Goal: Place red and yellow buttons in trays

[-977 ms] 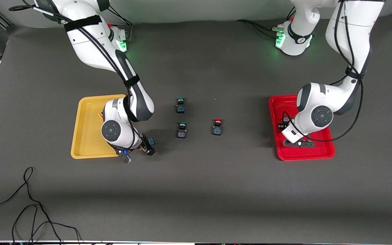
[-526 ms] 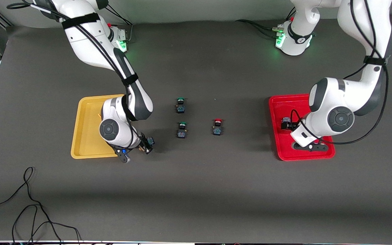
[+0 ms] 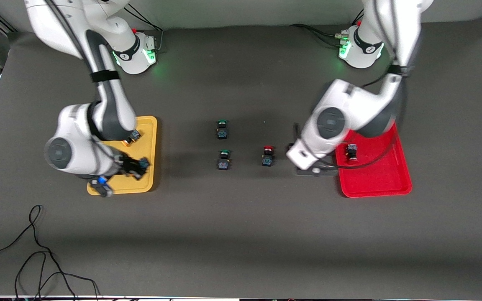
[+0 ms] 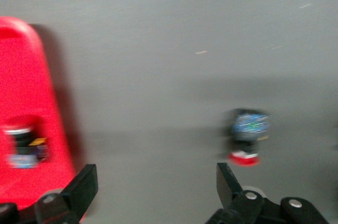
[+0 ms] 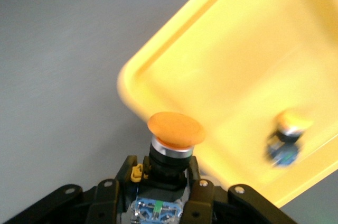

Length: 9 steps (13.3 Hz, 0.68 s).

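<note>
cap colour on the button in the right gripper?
Orange-yellow; the button shows best in the right wrist view.

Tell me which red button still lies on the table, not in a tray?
The red button beside the green ones, near the open left gripper. The other red button is in the red tray.

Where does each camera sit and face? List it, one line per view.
Front: high across the table, facing both arms.
Left wrist: above the loose red button beside the red tray; open left end effector shows.
Right wrist: above the yellow tray; right end effector grips a yellow button.
Shared: front and left wrist both show that red button.
</note>
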### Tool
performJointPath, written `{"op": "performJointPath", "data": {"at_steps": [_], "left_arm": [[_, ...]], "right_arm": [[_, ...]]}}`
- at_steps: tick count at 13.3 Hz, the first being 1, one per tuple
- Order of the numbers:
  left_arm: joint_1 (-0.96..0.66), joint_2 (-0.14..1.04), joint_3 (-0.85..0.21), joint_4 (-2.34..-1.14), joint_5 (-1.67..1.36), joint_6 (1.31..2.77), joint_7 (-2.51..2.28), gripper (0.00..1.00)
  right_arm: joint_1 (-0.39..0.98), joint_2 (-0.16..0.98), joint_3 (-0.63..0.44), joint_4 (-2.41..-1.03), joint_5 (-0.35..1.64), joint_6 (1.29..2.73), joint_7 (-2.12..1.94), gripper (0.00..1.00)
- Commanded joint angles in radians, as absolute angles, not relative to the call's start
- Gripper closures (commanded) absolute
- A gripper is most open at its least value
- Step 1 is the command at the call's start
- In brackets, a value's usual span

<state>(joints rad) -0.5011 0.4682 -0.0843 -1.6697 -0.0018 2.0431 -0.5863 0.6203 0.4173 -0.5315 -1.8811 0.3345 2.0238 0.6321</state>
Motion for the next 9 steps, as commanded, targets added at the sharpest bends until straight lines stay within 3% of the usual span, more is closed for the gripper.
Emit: {"op": "performJointPath", "data": {"at_steps": [1,4,5,6,8,9], "left_arm": [[-0.593,0.627,-0.066,-1.548,0.009,2.156,-0.730,0.01],[-0.621,0.718,-0.063,-1.563,0.014,2.269,-0.759,0.01],[-0.626,0.727,-0.064,-1.569,0.012,2.278,-0.761,0.01],[-0.630,0.739,-0.064,-1.575,0.011,2.279,-0.781,0.01],[-0.646,0.762,-0.064,-1.578,0.012,2.279,-0.811,0.02],[-0.646,0.762,-0.064,-1.578,0.003,2.276,-0.815,0.07]], "right_arm": [[0.627,0.420,-0.569,-2.037,0.324,2.202,0.465,0.79],[0.627,0.456,-0.568,-2.075,0.374,2.295,0.449,0.78],[0.626,0.456,-0.566,-2.074,0.380,2.295,0.449,0.53],[0.624,0.453,-0.568,-2.074,0.380,2.295,0.449,0.01],[0.626,0.425,-0.568,-2.074,0.380,2.278,0.451,0.00],[0.626,0.408,-0.571,-2.068,0.382,2.252,0.453,0.00]]}}
